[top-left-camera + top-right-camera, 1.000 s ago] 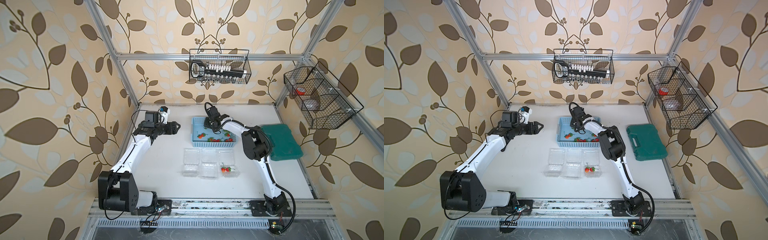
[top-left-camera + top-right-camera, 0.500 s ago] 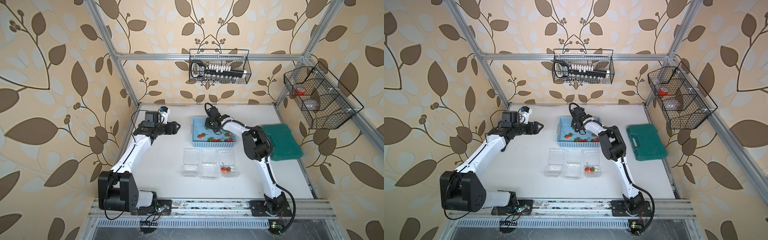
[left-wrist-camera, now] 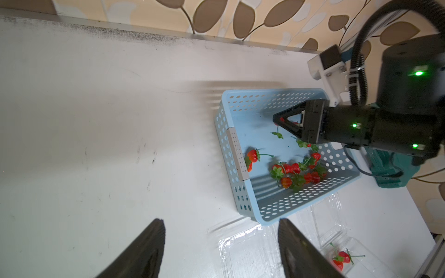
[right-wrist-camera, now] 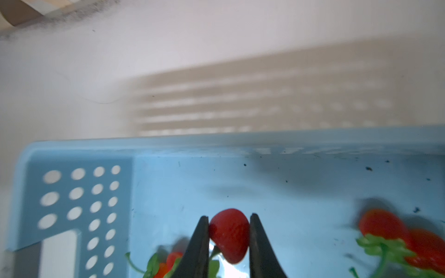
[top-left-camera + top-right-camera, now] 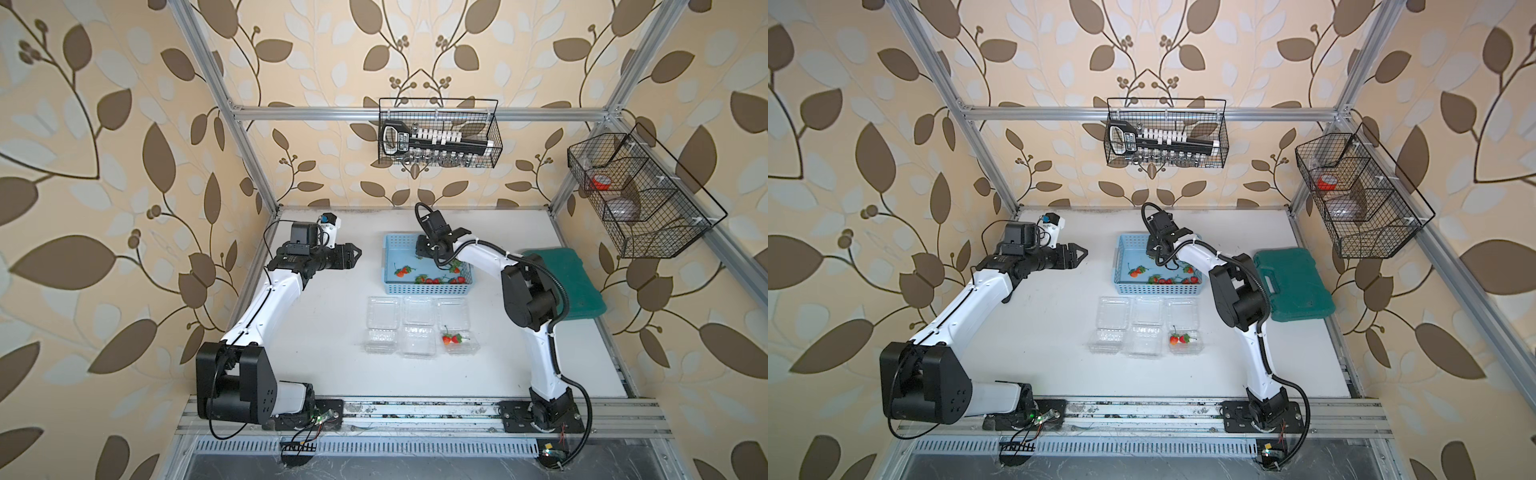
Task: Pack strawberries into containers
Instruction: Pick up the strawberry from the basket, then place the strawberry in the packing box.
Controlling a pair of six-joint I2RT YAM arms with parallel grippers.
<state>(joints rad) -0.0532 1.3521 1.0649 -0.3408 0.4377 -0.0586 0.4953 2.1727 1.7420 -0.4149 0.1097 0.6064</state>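
Several strawberries [image 5: 430, 280] lie in the light blue perforated basket [image 5: 384, 266]. My right gripper [image 4: 228, 216] reaches down into the basket's far part and is shut on one red strawberry [image 4: 230, 234], its body pinched between the fingertips just above the floor. The left wrist view shows that gripper [image 3: 277, 119] over the basket. Three clear containers [image 5: 419, 332] stand open in a row in front of the basket. The rightmost container [image 5: 457, 332] holds two strawberries [image 5: 452, 339]. My left gripper [image 5: 356, 254] hovers left of the basket, open and empty.
A dark green case [image 5: 577, 286] lies right of the basket, behind my right arm. One black wire basket [image 5: 438, 133] hangs on the back wall and another [image 5: 640, 199] on the right wall. Bare white table stretches under my left gripper [image 3: 220, 221].
My right gripper's jaws have closed on a strawberry inside the blue basket. The left arm has not moved.
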